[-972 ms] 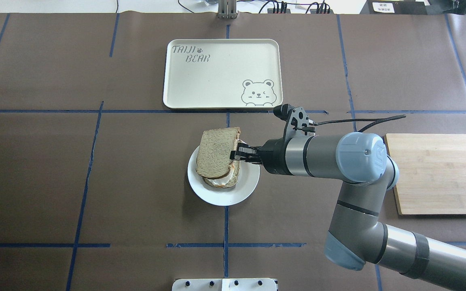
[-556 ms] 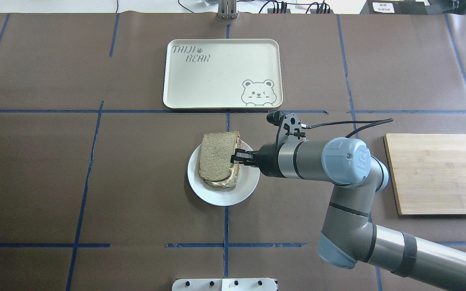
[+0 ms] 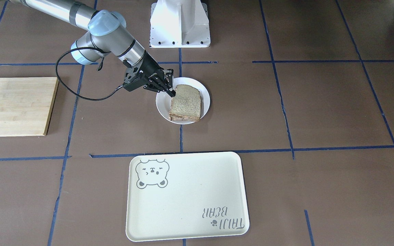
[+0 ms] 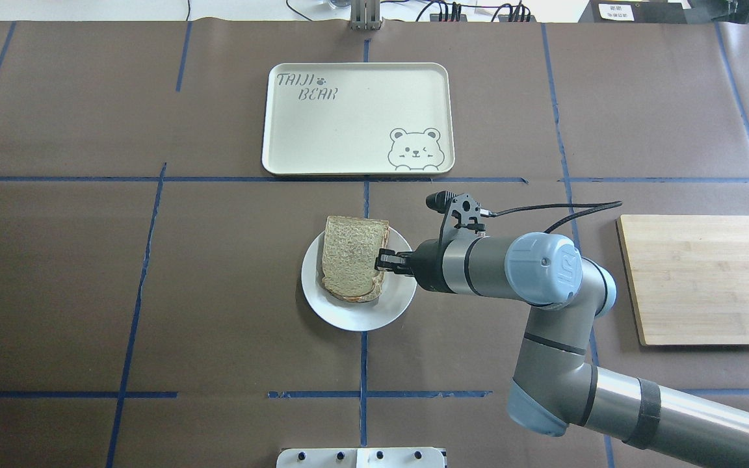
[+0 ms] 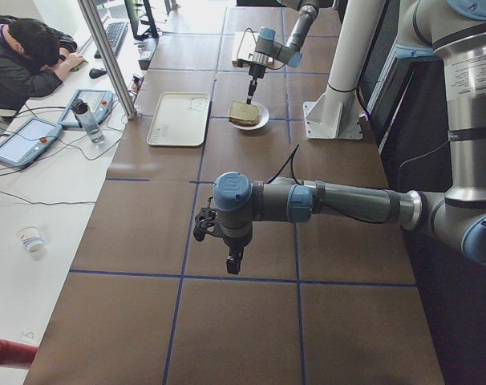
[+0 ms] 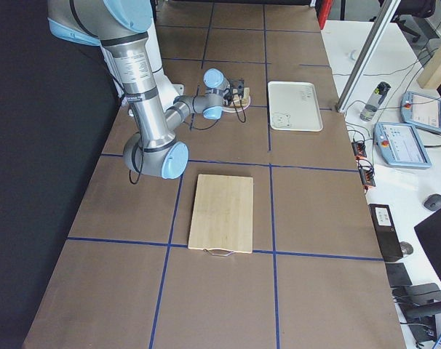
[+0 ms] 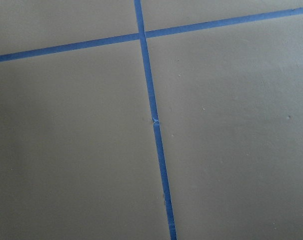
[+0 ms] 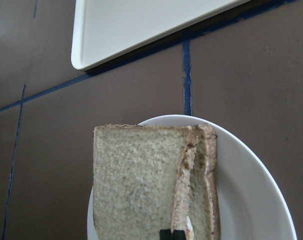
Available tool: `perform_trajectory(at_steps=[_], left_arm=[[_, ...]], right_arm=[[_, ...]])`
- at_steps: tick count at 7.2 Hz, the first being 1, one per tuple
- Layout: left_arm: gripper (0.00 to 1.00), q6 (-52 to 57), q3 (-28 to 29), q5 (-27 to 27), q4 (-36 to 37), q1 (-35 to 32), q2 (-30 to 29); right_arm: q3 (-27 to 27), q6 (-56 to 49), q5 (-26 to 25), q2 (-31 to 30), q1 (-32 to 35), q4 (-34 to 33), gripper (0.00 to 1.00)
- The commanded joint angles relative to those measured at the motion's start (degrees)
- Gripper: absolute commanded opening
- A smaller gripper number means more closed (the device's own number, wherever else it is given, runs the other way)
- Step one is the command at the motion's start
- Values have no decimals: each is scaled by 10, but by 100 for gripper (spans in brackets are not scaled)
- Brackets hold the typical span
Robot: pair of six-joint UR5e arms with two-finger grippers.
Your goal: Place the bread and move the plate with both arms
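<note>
Near the middle of the table (image 4: 218,292), the bread (image 4: 352,253) sits on another slice (image 8: 204,195) on the plate (image 4: 348,318), right gripper (image 4: 381,261) pinched onto its right-hand edge. Left gripper (image 5: 234,261) hangs over the table's left end, can't tell if it's open.

On my screens the bread (image 4: 354,257) showed light brown, flecked with grain, its crust darker brown. The plate (image 4: 356,317) was plain white. The tray (image 4: 355,117) was cream — a grey bear face in one corner, grey lettering in the opposite one. The table (image 4: 218,292) was dull brown, crossed by blue tape lines. The cutting board (image 4: 706,279) was pale wood, straight-grained. The right arm (image 4: 478,266) was silver-grey with pale blue caps — the right gripper (image 4: 380,261) black.
</note>
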Motion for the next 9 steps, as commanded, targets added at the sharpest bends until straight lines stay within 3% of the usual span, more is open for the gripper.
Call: perform_trajectory(at_steps=[1, 2, 3, 4, 5, 7, 9], left_arm=[[100, 0, -1, 0, 0, 0, -1], [100, 0, 0, 0, 0, 0, -1], [100, 0, 0, 0, 0, 0, -1], [100, 0, -3, -1, 0, 0, -1], [100, 0, -4, -1, 0, 0, -2], [100, 1, -6, 3, 0, 0, -9], [100, -1, -9, 4, 1, 1, -18]], right_arm=[[-2, -2, -1, -2, -3, 0, 1], [-2, -1, -2, -2, -3, 0, 10], [-6, -1, -6, -2, -3, -3, 90], [-6, -2, -19, -3, -1, -14, 100], [-3, -4, 1, -3, 22, -44, 100], [18, -87, 147, -3, 119, -191, 100], [49, -225, 228, -8, 211, -337, 100]])
